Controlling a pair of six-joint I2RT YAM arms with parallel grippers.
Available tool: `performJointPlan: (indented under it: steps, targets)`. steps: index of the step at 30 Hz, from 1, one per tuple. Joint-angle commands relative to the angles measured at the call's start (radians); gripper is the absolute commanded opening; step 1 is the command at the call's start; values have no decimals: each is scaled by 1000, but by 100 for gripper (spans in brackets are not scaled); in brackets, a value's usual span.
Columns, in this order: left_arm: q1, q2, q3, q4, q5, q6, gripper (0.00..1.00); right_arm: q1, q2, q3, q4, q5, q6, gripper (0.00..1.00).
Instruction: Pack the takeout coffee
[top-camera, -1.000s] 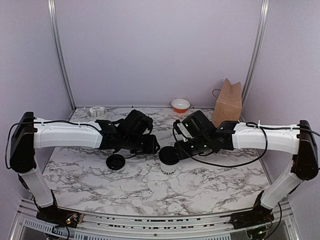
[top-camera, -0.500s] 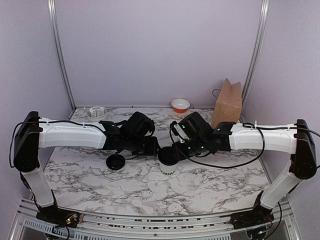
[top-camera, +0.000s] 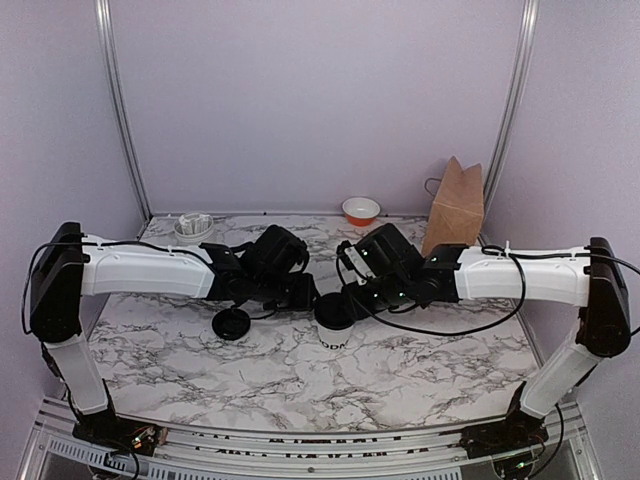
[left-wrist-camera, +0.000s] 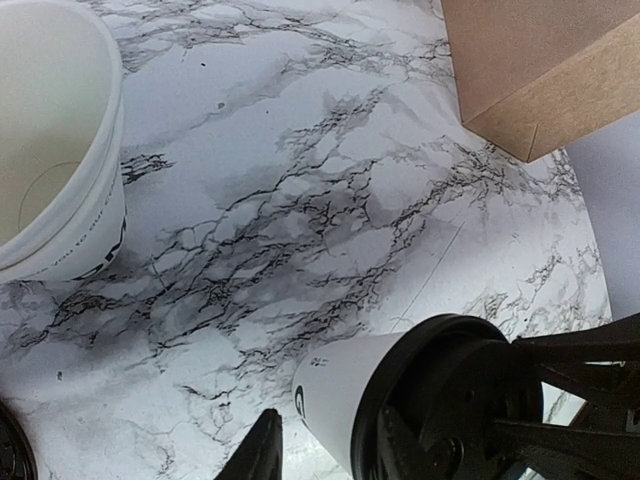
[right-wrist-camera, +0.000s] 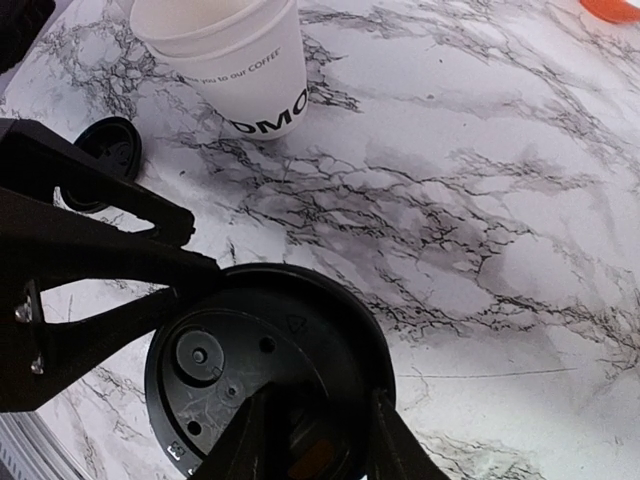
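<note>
The marble tabletop (top-camera: 420, 370) carries the white cup (top-camera: 336, 338) at centre, between both arms, with the black lid (right-wrist-camera: 265, 365) on its mouth. Seating it well calls for even, straight-down pressure with the cup braced. The right gripper (right-wrist-camera: 318, 440) has its jaws part-closed, clasping the lid. The left gripper (top-camera: 308, 294) rests one finger beside the cup wall, and I cannot tell whether it grips.

We read "you to our COFFEE" above large "OMO" on white cup stack (right-wrist-camera: 240, 70). Lidded cup (top-camera: 336, 338) has dark lettering, only partly readable to us.
</note>
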Motion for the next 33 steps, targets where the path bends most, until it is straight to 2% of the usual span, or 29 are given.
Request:
performJointPlan:
  steps: [1, 11, 25, 33]
  targets:
    - [-2, 33, -80, -10, 21, -25, 34, 11, 30, 6, -6, -18, -15, 32]
    - [-7, 32, -140, 3, 22, -50, 33, 11, 11, -6, 2, -6, 1, 32]
    - [-19, -17, -7, -48, -14, -4, 34, 6, -58, 47, -17, 20, 24, 42]
    - [-20, -46, 5, -69, -50, 10, 35, -11, -92, 40, -37, 28, 33, 47]
